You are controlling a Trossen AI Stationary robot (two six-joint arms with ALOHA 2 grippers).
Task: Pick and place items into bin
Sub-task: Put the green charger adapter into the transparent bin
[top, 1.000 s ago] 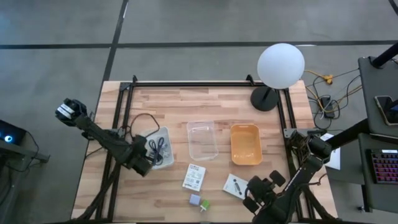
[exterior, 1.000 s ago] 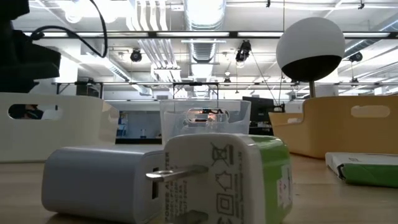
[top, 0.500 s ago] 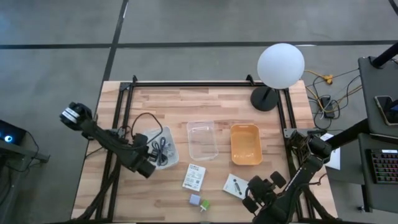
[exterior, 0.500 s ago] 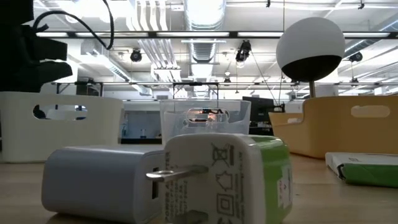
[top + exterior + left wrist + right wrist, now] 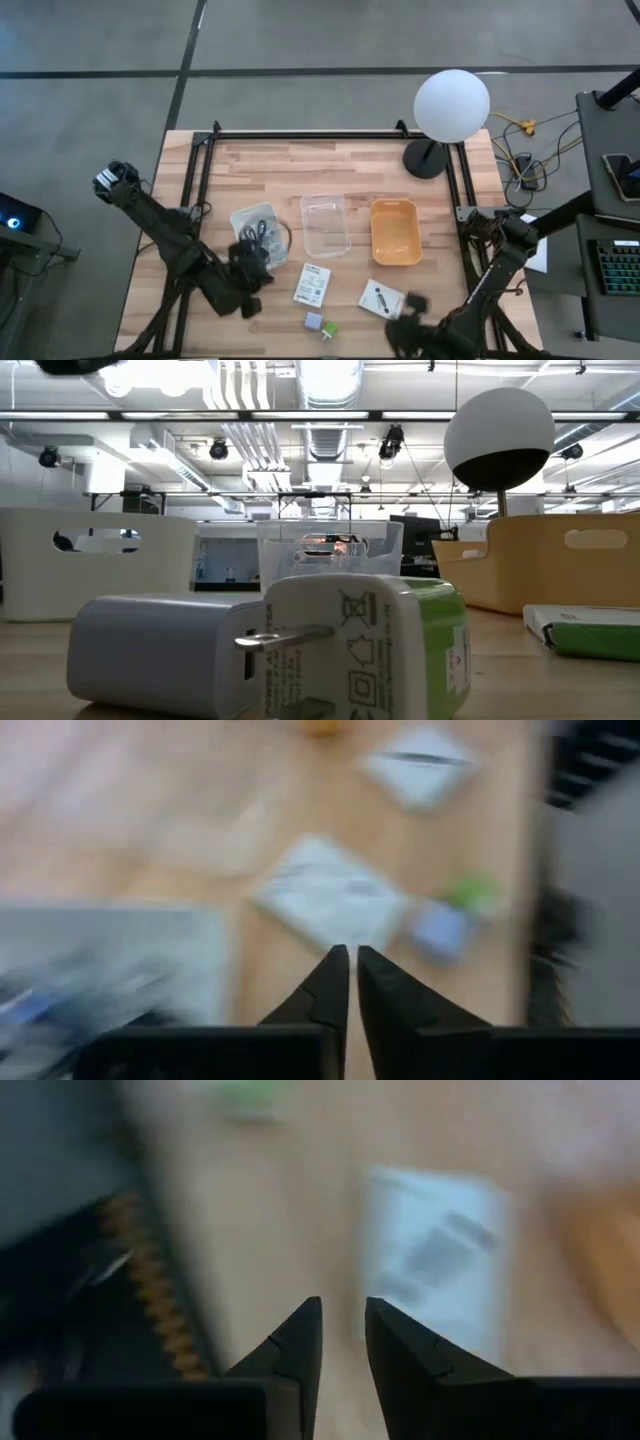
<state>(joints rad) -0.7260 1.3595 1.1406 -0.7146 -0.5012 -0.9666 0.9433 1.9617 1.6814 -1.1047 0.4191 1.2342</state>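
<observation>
Two white printed packets lie flat near the table's near edge, one (image 5: pixel 312 284) near the middle, the other (image 5: pixel 378 298) to its right. A lavender cube (image 5: pixel 314 321) and a green one (image 5: pixel 329 328) sit close to the edge; they fill the foreground of the low view, lavender (image 5: pixel 150 650) and green (image 5: pixel 440 640). Coiled black cables (image 5: pixel 260 238) lie in the white bin (image 5: pixel 240 218). My left gripper (image 5: pixel 250 285) hovers shut just left of the middle packet (image 5: pixel 330 895). My right gripper (image 5: pixel 410 305) hovers narrowly open beside the right packet (image 5: pixel 435 1255).
A clear bin (image 5: pixel 325 225) and an orange bin (image 5: pixel 395 232) stand mid-table, right of the white bin. A lamp with a white globe (image 5: pixel 452 103) stands at the far right corner. Black frame rails run along the table's left, far and right sides.
My left gripper has swung from beside the white bin toward the near edge and to the right, ending close to the middle packet, and has risen out of the low view. My right gripper has shifted slightly toward the right packet.
</observation>
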